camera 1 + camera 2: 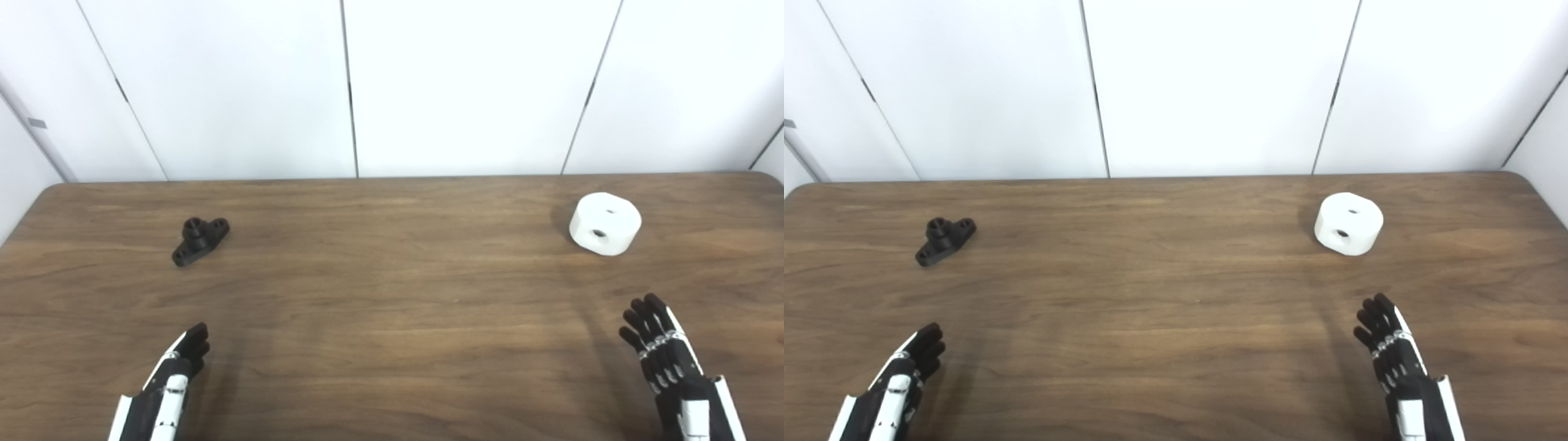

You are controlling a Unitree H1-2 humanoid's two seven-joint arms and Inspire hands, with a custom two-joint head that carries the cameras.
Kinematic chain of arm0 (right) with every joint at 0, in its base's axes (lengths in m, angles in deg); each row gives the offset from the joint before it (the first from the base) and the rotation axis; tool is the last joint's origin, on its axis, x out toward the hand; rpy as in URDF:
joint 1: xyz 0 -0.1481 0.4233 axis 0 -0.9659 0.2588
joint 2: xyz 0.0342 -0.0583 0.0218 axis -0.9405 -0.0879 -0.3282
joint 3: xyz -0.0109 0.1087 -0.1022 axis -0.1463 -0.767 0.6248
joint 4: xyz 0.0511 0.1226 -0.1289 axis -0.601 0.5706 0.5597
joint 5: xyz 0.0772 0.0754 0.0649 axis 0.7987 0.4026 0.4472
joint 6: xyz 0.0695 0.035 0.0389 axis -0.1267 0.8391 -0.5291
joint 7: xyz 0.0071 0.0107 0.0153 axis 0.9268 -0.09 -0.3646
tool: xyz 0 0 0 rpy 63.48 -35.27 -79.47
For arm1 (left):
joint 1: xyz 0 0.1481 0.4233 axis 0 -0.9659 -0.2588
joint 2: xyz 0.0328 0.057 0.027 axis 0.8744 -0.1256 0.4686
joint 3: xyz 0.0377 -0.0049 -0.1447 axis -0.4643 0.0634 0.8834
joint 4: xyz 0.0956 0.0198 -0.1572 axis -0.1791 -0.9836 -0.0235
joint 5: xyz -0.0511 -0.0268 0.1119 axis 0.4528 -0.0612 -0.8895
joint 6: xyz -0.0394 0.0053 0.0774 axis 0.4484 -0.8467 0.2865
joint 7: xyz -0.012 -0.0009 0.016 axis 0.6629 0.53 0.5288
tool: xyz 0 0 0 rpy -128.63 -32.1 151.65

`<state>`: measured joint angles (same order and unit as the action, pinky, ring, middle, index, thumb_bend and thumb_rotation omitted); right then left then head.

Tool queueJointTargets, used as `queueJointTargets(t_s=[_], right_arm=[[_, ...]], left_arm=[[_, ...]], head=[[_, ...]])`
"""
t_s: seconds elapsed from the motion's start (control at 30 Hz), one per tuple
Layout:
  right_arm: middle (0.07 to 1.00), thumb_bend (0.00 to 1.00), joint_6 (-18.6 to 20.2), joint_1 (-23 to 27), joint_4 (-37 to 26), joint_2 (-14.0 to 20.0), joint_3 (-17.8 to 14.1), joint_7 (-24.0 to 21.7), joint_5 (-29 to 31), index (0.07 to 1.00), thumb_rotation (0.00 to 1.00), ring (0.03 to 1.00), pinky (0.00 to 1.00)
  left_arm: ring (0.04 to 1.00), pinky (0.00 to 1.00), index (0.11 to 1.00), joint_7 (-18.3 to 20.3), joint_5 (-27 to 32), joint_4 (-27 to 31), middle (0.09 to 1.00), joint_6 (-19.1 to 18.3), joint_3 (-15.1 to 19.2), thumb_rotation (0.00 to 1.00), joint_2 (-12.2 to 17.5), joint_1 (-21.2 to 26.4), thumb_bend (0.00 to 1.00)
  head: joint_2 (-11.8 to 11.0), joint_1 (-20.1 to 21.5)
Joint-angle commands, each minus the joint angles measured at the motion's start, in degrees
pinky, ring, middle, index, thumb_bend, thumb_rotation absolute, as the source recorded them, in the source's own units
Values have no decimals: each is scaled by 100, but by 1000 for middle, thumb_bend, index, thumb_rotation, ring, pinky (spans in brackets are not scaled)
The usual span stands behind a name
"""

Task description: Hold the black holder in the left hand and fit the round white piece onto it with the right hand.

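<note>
The black holder point(200, 240) lies on the wooden table at the far left, a flat bar with a short round post on top. The round white piece point(605, 223) stands at the far right, with a hole in its top and one in its side. My left hand point(174, 373) is at the near left, open and empty, well short of the holder. My right hand point(661, 352) is at the near right, open with its fingers apart, well short of the white piece. Both also show in the right eye view: the holder point(944, 241) and the white piece point(1348, 223).
The wooden table point(392, 288) spans the view, with its far edge against white wall panels point(465, 86). Its rounded far right corner shows in the right eye view point(1528, 180).
</note>
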<state>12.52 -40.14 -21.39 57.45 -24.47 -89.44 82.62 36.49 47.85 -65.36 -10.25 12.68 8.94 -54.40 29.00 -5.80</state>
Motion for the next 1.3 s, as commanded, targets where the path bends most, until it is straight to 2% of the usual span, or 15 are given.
queueJointTargets(t_s=[0.0,0.33,0.63,0.83,1.03,1.27], right_arm=[[930,627,154,-98,362,-21,-39,3,19,947,1000,921,893],[922,629,163,-110,345,-44,-28,6,30,943,1000,912,888],[928,641,198,-111,340,-54,-17,1,62,951,1000,918,897],[930,625,179,-121,346,-39,-29,15,-12,955,1000,919,895],[939,615,114,-86,439,14,-34,-44,53,963,1000,931,913],[967,633,-76,21,779,37,-86,-98,58,988,1000,963,969]], left_arm=[[922,951,882,-51,-40,187,917,133,10,826,21,-7,307],[925,940,883,-43,-49,218,920,80,16,819,54,-14,320],[930,931,891,5,-6,165,926,190,20,820,97,-8,338],[923,921,880,-23,-4,166,916,164,3,793,45,-7,327],[910,908,864,-50,-64,105,901,217,-35,767,-14,26,313],[888,867,846,-100,-238,-108,882,430,-130,702,-101,66,309]], head=[[4,-5],[-2,28],[4,43],[-92,-70],[-274,-350],[-658,-748]])
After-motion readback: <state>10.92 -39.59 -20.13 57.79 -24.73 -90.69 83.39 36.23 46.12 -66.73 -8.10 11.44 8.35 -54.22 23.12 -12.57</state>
